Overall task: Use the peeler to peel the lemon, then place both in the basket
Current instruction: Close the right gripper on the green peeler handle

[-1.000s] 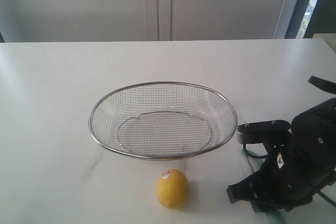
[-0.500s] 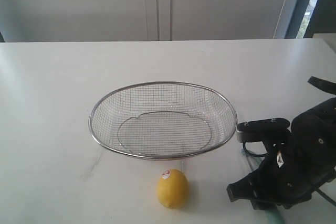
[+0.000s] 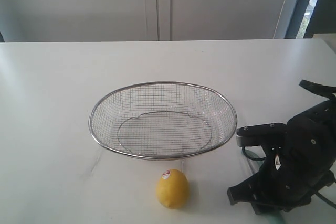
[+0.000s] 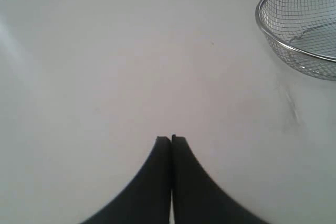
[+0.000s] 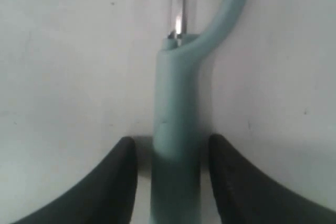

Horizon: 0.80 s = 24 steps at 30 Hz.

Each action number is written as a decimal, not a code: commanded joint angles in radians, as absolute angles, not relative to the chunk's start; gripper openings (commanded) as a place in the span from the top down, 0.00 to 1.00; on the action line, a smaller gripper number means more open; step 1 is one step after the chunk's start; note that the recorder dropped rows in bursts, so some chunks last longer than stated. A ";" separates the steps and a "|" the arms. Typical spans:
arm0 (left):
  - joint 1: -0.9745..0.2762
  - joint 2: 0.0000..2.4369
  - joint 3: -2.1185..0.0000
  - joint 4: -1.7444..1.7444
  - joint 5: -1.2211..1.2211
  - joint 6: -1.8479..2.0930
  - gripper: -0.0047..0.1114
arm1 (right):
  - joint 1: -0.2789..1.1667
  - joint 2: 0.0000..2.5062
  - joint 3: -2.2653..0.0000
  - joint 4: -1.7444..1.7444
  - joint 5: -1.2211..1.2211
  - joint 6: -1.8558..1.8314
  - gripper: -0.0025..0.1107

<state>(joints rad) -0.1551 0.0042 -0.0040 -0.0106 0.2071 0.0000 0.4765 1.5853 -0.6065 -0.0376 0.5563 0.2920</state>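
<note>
The right arm at the exterior view's lower right had shifted slightly, its right gripper [image 5: 172, 148] narrowly astride the flat-lying peeler [image 5: 176, 93], not yet clamped; closing off-centre might have skidded it, leaving the lemon [image 3: 172, 188] at bottom centre unpeeled.

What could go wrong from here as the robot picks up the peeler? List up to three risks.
1. The right pincer straddles the peeler, which lies flat on the table; a shallow grip might let it slip.
2. The lemon sits loose near the basket and might roll if nudged.
3. The right pincer works close to the basket rim and might knock it.
</note>
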 commanded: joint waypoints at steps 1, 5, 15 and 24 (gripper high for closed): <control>-0.163 0.000 0.000 -0.021 0.210 0.000 0.96 | 0.468 1.596 -0.603 -0.041 0.532 0.293 0.60; -0.163 0.000 0.000 -0.021 0.210 0.000 0.96 | 0.468 1.596 -0.603 -0.041 0.543 0.293 0.61; -0.163 0.000 0.000 -0.021 0.210 0.000 0.96 | 0.468 1.596 -0.603 -0.039 0.542 0.304 0.98; -0.163 0.000 0.000 -0.021 0.210 0.000 0.96 | 0.468 1.594 -0.604 -0.039 0.540 0.326 0.98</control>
